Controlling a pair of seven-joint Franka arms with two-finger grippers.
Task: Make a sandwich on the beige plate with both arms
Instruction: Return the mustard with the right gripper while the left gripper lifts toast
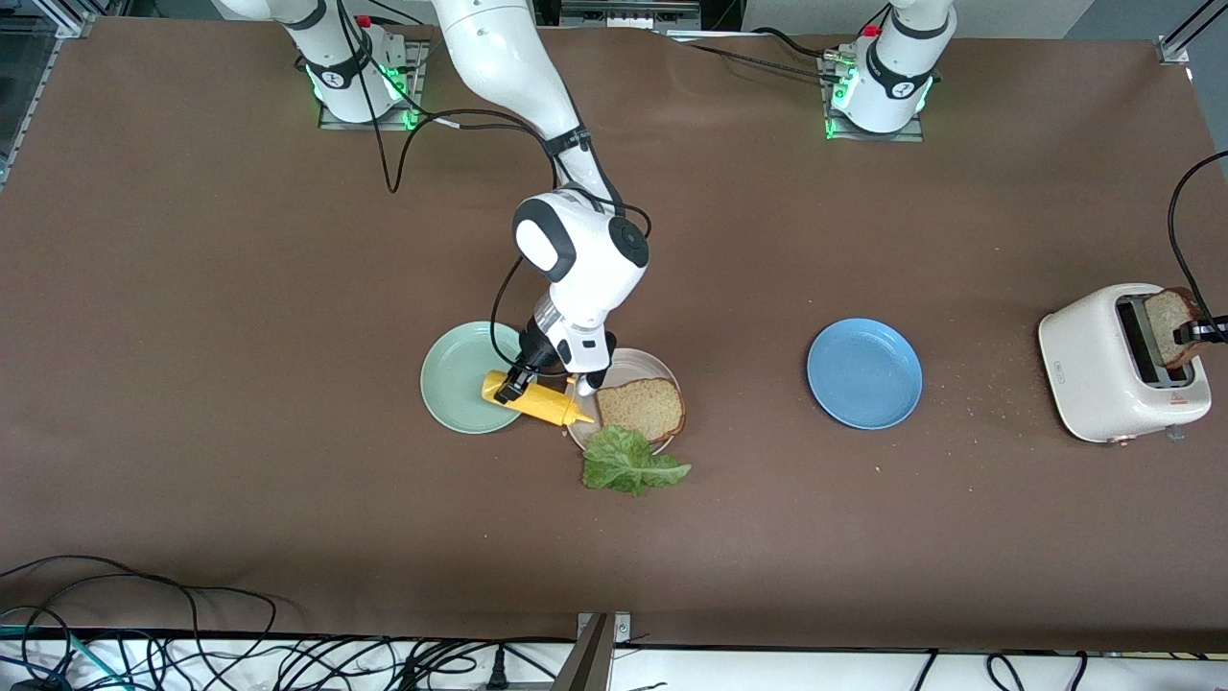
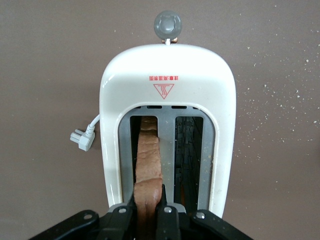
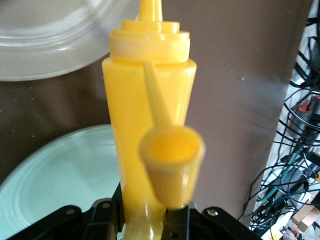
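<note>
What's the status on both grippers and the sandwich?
Left gripper shut on bread slice in toaster. Right gripper holds yellow squeeze bottle tilted beside beige plate. Nothing blocking.

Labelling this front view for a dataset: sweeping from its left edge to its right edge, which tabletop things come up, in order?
Green plate → yellow bottle → bread slice on the beige plate → blue plate → toaster.

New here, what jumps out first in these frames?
The right claw holds a yellow bottle tilted over the gap between the green plate and the beige plate, which carries one bread slice with a lettuce leaf at its rim. At the left arm's end of the table, the left claw is shut on a second slice standing in the white toaster.
</note>
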